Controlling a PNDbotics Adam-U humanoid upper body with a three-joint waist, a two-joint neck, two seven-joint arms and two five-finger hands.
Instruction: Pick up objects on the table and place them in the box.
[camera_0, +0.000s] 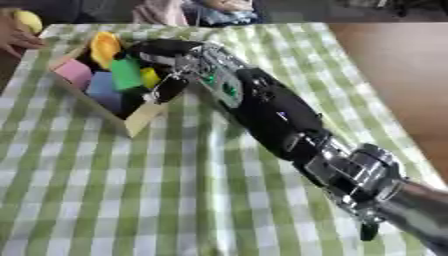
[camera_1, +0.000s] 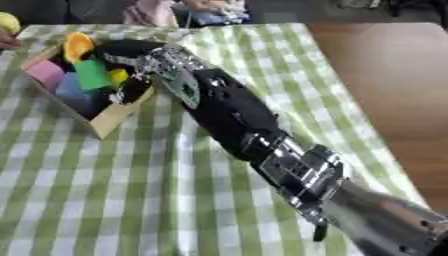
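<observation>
- A green block, flat-faced and bright, stands inside the cardboard box among pink, blue, yellow and orange pieces.
- The right hand reaches over the box; whether its fingers grasp the block cannot be told.
- The box sits on the desk's green-checked cloth.

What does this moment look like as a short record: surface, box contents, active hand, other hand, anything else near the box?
surface: table with green and white checked cloth
box: cardboard box at the far left
box contents: pink block, blue block, green block, orange piece, small yellow piece
right hand: right hand reaches into the box; fingers open
left hand: not in view
also: a person's hand holds a yellow thing at the far left edge
</observation>
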